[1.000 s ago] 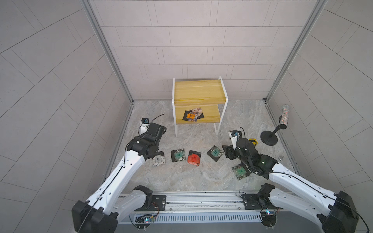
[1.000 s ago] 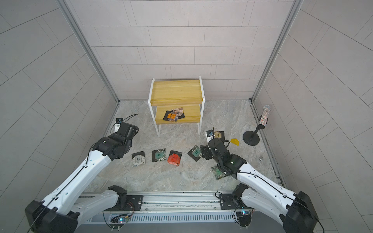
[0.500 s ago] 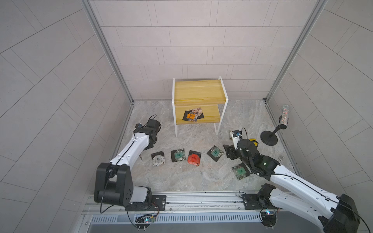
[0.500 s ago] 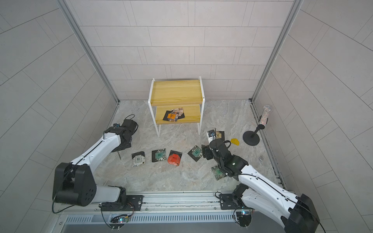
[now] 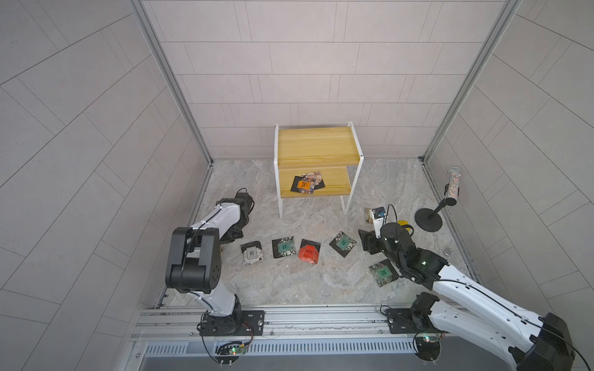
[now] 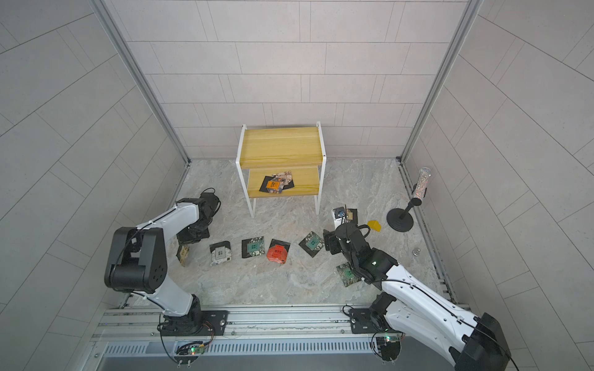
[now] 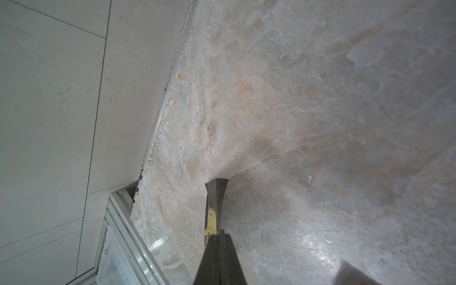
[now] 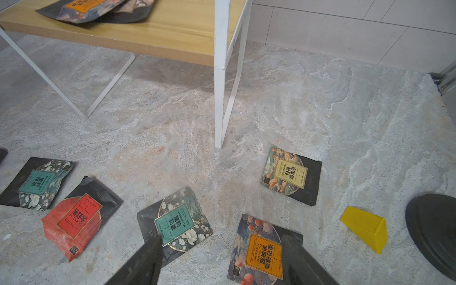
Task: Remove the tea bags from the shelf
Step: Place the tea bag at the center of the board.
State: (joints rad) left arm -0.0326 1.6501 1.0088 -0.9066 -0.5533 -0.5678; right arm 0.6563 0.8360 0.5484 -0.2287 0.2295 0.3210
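Note:
The shelf (image 5: 316, 144) (image 6: 279, 144) stands at the back, with a small pile of tea bags (image 5: 307, 184) (image 6: 276, 184) (image 8: 93, 9) on its lower board. Several tea bags lie on the floor in front: white (image 5: 251, 253), teal (image 5: 284, 246), red (image 5: 309, 251), teal (image 5: 343, 244), green (image 5: 382, 273), tan (image 8: 291, 174). My left gripper (image 7: 218, 233) (image 6: 189, 239) is shut on a tea bag (image 7: 214, 197) (image 6: 182, 253), held edge-on just above the floor near the left wall. My right gripper (image 8: 224, 238) (image 5: 368, 241) hangs open over the floor, above an orange tea bag (image 8: 264, 251).
A yellow wedge (image 5: 404, 224) (image 8: 365, 228) lies right of my right gripper. Beyond it a black stand (image 5: 429, 220) holds a glittery cylinder (image 5: 453, 186). A small metal piece (image 5: 447, 252) sits by the right wall. The left wall and front rail are close to my left gripper.
My left arm has folded up, its elbow rising, and its gripper has come down near the left wall with the tea bag. The right arm has barely moved.

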